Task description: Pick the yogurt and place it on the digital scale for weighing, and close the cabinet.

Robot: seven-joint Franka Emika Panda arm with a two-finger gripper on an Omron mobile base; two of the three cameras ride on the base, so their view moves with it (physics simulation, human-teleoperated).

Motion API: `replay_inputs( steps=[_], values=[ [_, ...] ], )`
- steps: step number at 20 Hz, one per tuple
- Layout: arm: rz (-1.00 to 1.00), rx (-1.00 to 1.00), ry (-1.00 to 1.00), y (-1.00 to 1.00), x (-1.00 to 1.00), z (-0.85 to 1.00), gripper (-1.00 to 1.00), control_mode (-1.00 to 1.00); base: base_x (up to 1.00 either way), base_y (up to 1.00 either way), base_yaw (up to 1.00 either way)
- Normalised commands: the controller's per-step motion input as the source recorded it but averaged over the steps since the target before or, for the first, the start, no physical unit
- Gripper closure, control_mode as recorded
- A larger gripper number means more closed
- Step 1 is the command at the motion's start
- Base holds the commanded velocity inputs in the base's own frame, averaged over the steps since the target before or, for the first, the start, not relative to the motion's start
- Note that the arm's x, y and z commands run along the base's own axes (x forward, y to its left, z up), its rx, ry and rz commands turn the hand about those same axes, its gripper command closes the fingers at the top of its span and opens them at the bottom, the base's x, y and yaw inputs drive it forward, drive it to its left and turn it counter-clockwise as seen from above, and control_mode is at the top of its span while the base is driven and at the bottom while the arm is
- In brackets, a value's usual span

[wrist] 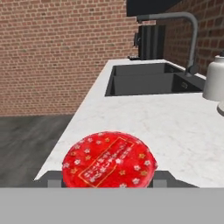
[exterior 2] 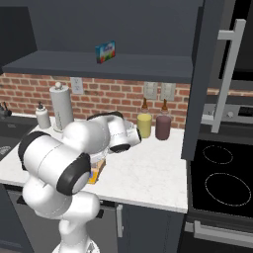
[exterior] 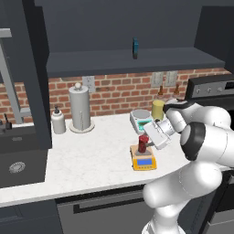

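Note:
The yogurt point(exterior: 143, 144), a small dark red cup, stands upright on the grey plate of the orange-yellow digital scale point(exterior: 144, 162) near the counter's front edge. My gripper point(exterior: 147, 140) reaches it from the right, with a finger close against each side of the cup. In the hand view its starred red lid point(wrist: 108, 162) sits between the two finger tips of the gripper point(wrist: 107, 178). A corner of the scale point(exterior 2: 97, 173) peeks out beside the arm. The cabinet point(exterior: 132, 61) above stands open, with one door point(exterior: 39, 73) swung out at the left and the other door point(exterior 2: 207, 74) at the right.
A white scale point(exterior: 140, 119) and a yellow jar point(exterior: 158, 109) stand just behind the orange scale. A paper towel roll point(exterior: 80, 109) and a soap dispenser point(exterior: 58, 121) stand at the back left, beside the sink point(exterior: 18, 160). The stove point(exterior 2: 222, 178) lies to the right. A slim blue container point(exterior: 135, 48) is on the cabinet shelf.

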Motion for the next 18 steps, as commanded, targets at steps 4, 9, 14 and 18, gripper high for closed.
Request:
replay_inputs(
  steps=[4,9,14,18],
  values=[
    [0.01,0.0,0.0,0.0,0.0,0.0,-1.0,-1.0,0.0,0.0,0.0],
    [0.0,0.0,0.0,0.0,-0.02,0.0,-1.0,-1.0,0.0,0.0,0.0],
    [0.0,0.0,0.0,-0.01,0.0,0.01,-1.0,-1.0,0.0,0.0,0.0],
    [0.0,0.01,0.0,-0.09,-0.03,0.17,-1.0,-1.0,0.0,0.0,0.0]
  ],
)
